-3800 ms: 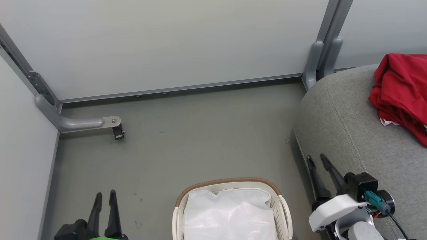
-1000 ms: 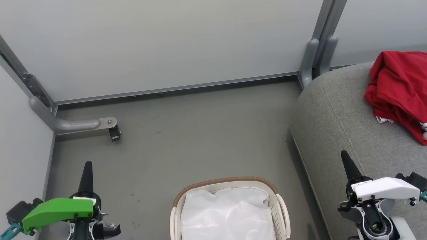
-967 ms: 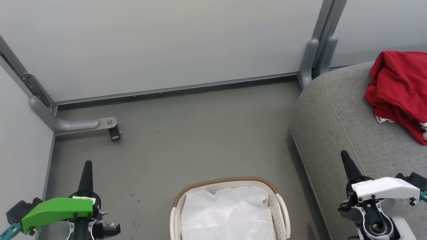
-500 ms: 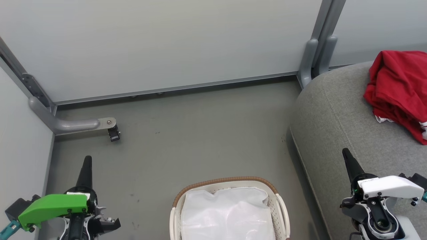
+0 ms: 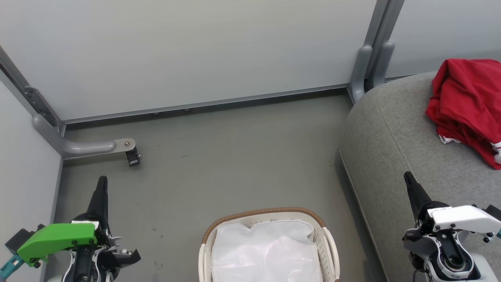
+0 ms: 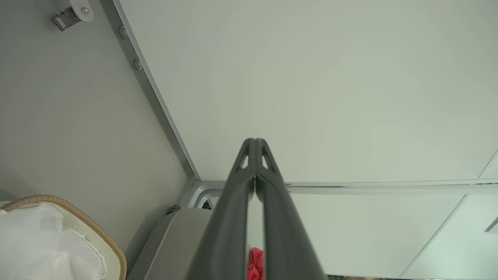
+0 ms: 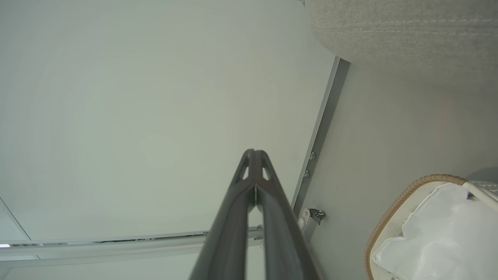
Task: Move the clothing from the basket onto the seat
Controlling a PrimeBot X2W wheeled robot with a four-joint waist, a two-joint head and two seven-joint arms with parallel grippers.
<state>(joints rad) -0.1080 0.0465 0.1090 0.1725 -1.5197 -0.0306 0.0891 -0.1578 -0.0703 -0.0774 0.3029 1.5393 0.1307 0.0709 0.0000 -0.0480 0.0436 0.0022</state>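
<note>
A: Head view first: why do both arms hang clear?
B: I judge the job done. The clothing (image 5: 465,105) lies bunched on the seat (image 5: 391,149), bright red with a white edge showing. The basket (image 5: 266,212) holds a white liner (image 5: 266,250). The left gripper (image 5: 102,181) and right gripper (image 5: 408,177) are clenched, empty.
A: Left wrist view?
B: Tips pressed together; a red sliver behind them, probably that garment.
A: Right wrist view?
B: Tips together too, basket below.
</note>
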